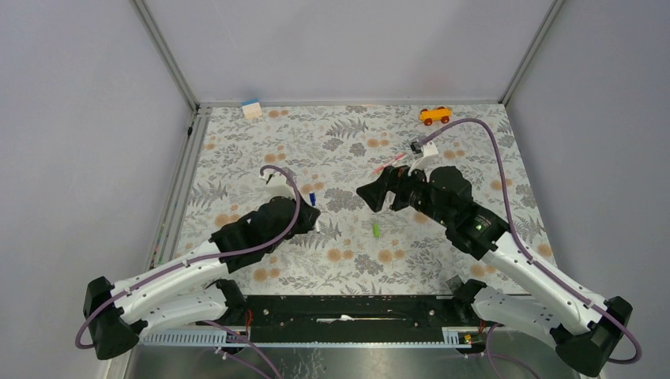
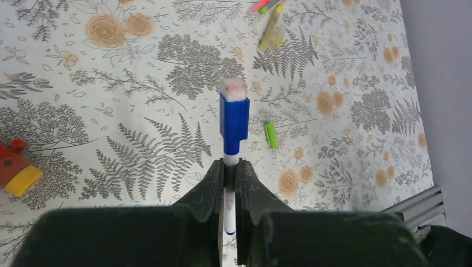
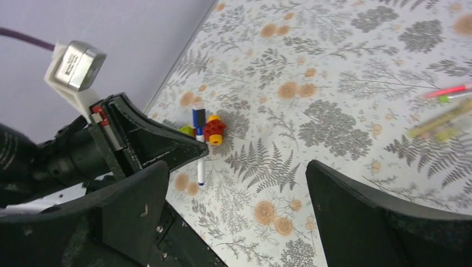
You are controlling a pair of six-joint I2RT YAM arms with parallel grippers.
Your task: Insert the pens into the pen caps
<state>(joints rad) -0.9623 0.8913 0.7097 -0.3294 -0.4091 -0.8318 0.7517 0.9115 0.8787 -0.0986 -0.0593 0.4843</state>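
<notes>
At the far left of the left wrist view we see the toy bricks point(image 2: 14, 168), one cluster of red and yellow. Next comes the left gripper point(image 2: 230, 167), its jaws pressed onto the white pen point(image 3: 200, 167), pinching the barrel just below the dark blue cap point(image 2: 234, 115). That cap looks to us to be already seated on this pen, which is held well above the table point(image 1: 332, 134).

Right of it the lime green cap point(image 2: 271, 135) lies loose on the cloth, touching nothing. We judge it very light and smooth, likely to skid or roll if nudged. It is best pinched across its sides with the open end left free.

The right gripper point(image 3: 238, 172) hangs over the middle of the table, jaws spread wide and holding nothing. Beyond it lie the pink-red pen point(image 3: 448, 90), a green-tipped stick point(image 3: 445, 99) just beside it, and the pale yellow pen point(image 3: 439, 118) near both. These should be stiff, light and slippery round plastic. We would grasp one at mid-barrel, leaving the writing end exposed.

Farthest right, at the back edge, sits the orange toy car point(image 1: 435, 115).

We count three clear pens, one held and two lying, plus a possible fourth. There are two caps, one blue and one lime, though the green tip may be a third.
</notes>
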